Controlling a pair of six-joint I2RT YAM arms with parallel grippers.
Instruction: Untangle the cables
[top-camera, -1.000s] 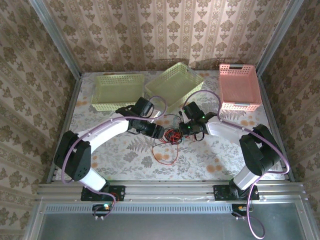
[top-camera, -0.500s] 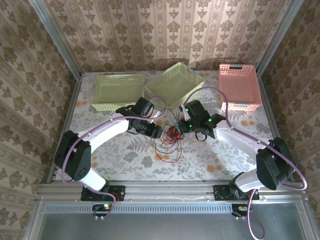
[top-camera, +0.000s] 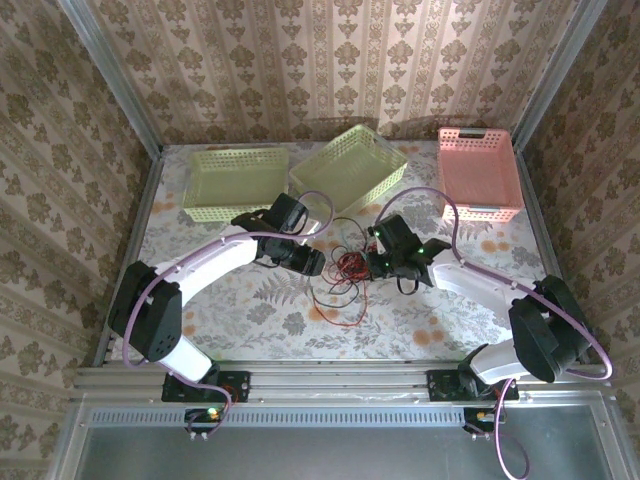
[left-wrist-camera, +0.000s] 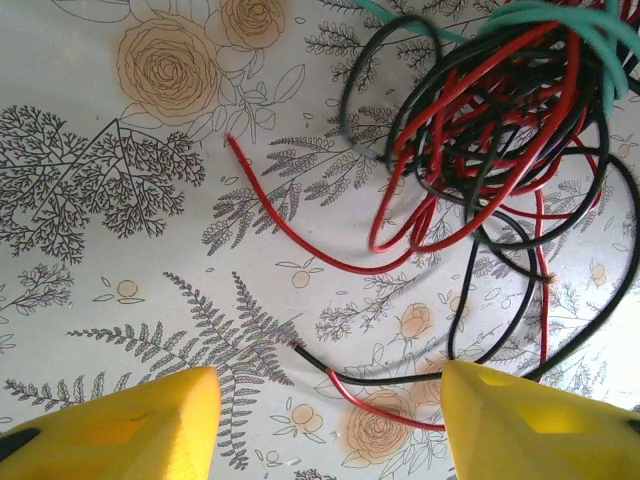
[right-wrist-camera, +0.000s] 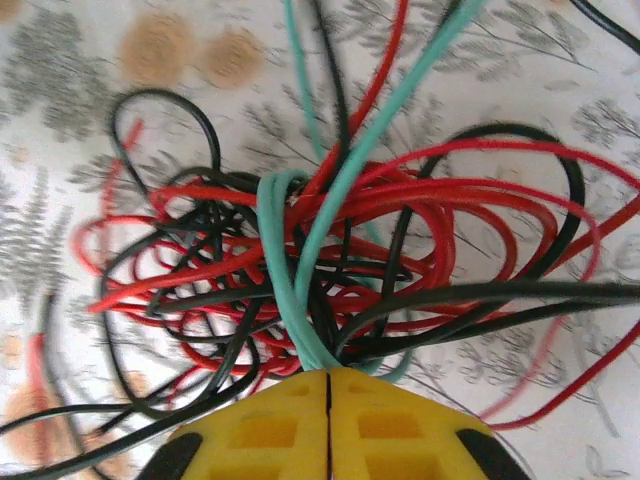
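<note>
The cables (top-camera: 345, 268) are a knot of red, black and green wires on the flowered table, midway between the two arms. My left gripper (top-camera: 318, 264) is just left of the knot. In the left wrist view it (left-wrist-camera: 330, 420) stands open low over the table, with loose black and red wire ends lying between its yellow fingers (left-wrist-camera: 150, 420) and the knot (left-wrist-camera: 480, 130) beyond it. My right gripper (top-camera: 373, 262) is at the knot's right side. In the right wrist view its jaws (right-wrist-camera: 329, 378) are pressed together on a green strand of the cables (right-wrist-camera: 330, 250).
Three baskets line the back of the table: a pale yellow one (top-camera: 237, 183), a green one (top-camera: 348, 170) tilted on its edge, and a pink one (top-camera: 478, 172). A loose red loop (top-camera: 335, 310) trails toward the near edge. Patterned walls close in both sides.
The right arm has swung its elbow outward and its wrist has shifted, tugging the knot slightly right. The left gripper's fingers have narrowed a little and its arm stays in place.
</note>
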